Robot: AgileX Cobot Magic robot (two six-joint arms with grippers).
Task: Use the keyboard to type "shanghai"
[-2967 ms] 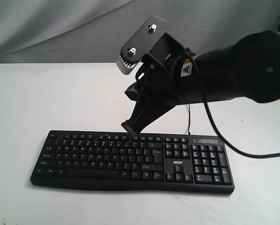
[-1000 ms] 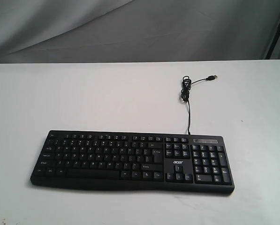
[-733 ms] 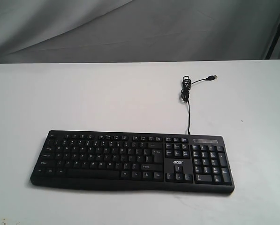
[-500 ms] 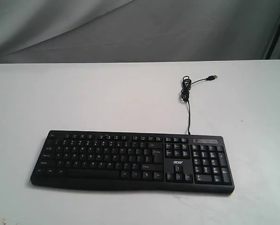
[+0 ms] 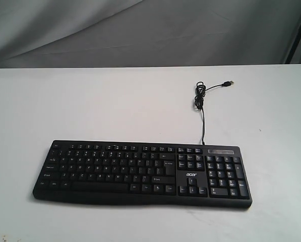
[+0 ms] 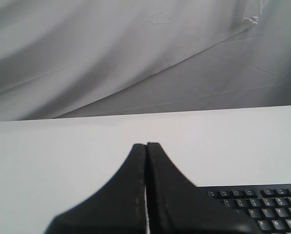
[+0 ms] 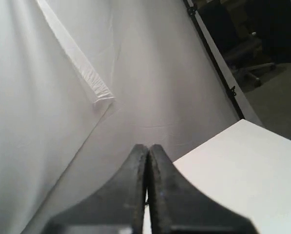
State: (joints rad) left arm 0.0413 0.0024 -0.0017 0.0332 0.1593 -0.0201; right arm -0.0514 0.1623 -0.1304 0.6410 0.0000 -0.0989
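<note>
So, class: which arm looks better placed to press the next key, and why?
Probably the left. The left gripper, shut, has the keyboard in its wrist view. The right gripper, also shut, faces only the backdrop and the table, with no keyboard in sight.

**The arm has gone away**

Three seconds ago a big black arm reached in from the right. Its tip was just over the top row of the keyboard. Now that arm is out of the exterior view. The right gripper faces the grey cloth and a corner of the white table, not the keys. The thin cable and its plug were hidden behind the arm before. Now they show in full.
</note>
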